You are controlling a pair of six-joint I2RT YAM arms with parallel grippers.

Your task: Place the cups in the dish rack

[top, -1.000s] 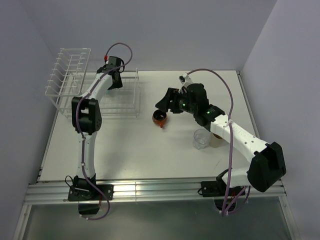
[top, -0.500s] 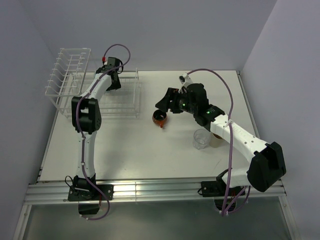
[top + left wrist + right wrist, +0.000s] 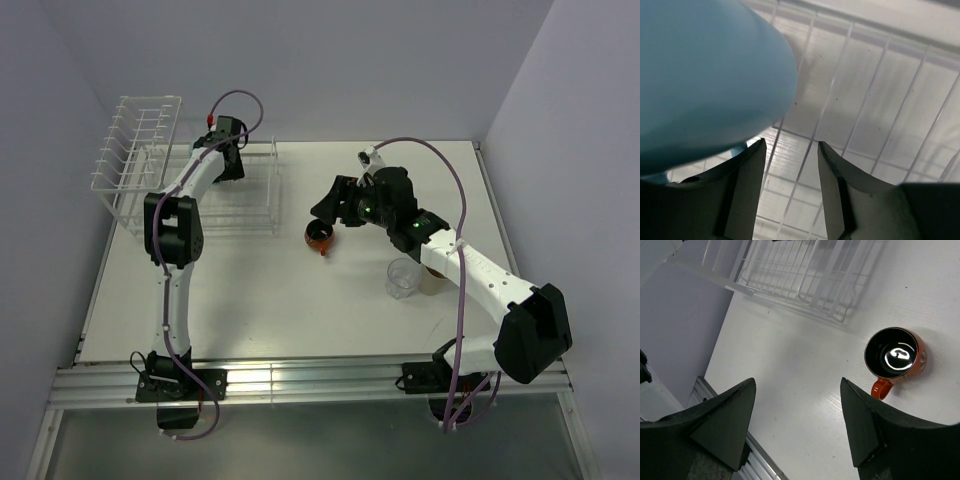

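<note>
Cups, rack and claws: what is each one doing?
White wire dish rack: standing on the white table.
Left claw: open, empty.
Right claw: open, empty.
Light blue mug: beside the left claw, over the rack's wires, not between the jaws.
Squat red-orange handled cup: upright on the table, empty.
Clear tumbler: upright on the table.
Beige cup: on the table, partly hidden behind the tumbler.

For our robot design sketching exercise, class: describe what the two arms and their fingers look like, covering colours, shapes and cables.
Both the left arm and the right arm have white tube-like links with bulky black joint housings. A purple cable loops along each. The right fingers are dark grey wedges; the left fingers look similar.
</note>
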